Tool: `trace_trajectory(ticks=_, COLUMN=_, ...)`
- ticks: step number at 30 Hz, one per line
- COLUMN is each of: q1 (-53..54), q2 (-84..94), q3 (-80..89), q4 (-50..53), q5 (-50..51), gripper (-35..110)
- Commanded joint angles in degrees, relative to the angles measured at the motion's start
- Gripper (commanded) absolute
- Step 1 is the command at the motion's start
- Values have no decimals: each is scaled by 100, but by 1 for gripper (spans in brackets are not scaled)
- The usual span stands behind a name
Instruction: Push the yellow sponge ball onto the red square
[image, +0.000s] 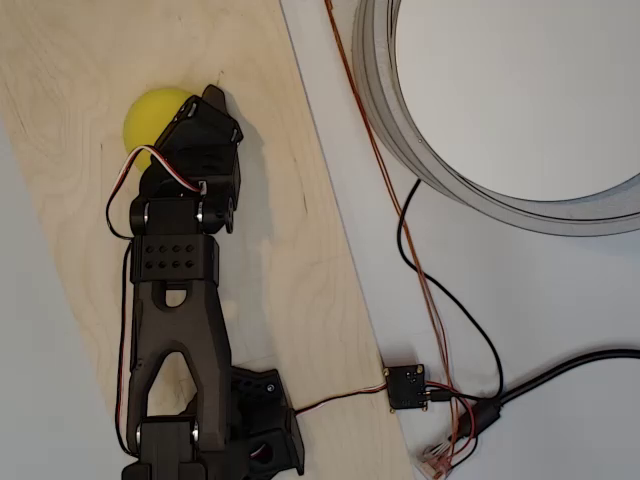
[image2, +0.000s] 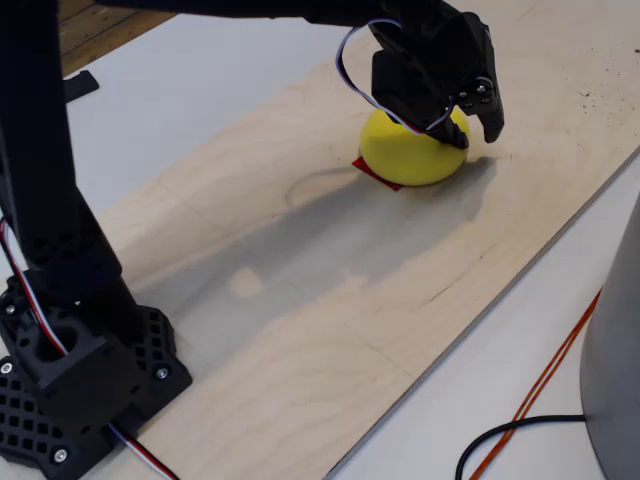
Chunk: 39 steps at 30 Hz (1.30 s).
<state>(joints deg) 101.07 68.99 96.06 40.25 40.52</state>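
The yellow sponge ball rests on the plywood board, and a corner of the red square sticks out from under its near-left side. In the overhead view the ball shows at the board's upper left, half covered by the arm. My black gripper hangs over the top and far-right side of the ball, touching or nearly touching it. From above, the gripper lies against the ball's right side. The body of the gripper hides how the jaws stand.
The plywood board runs diagonally across a white table. A large grey ring sits to the right of the board. Black and orange cables lead to a small circuit board. The arm's base stands at the board's near-left end.
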Motion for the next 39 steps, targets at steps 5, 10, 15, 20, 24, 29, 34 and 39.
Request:
trace_trajectory(ticks=5, q1=-422, q2=255, q3=308, q4=97, q5=123, gripper=6)
trace_trajectory(ticks=10, q1=-431, q2=334, q3=404, q4=97, q5=132, gripper=6)
trace_trajectory(ticks=15, q1=-369, q2=387, q3=378, q4=-18, q5=-9, gripper=8)
trace_trajectory(ticks=20, q1=-264, q2=396, q3=255, q4=-334, q5=-325, gripper=10)
trace_trajectory(ticks=24, q1=-158, q2=281, q3=0, q4=-343, q5=-545, gripper=10)
trace_trajectory(ticks=29, q1=-9, q2=299, q3=-325, q4=-343, q5=-1002, gripper=11)
trace_trajectory(ticks=34, q1=79, q2=299, q3=-738, q4=-343, q5=-1424, gripper=11)
trace_trajectory(ticks=39, q1=-53, q2=492, q3=-756, q4=-343, q5=-1538, gripper=11)
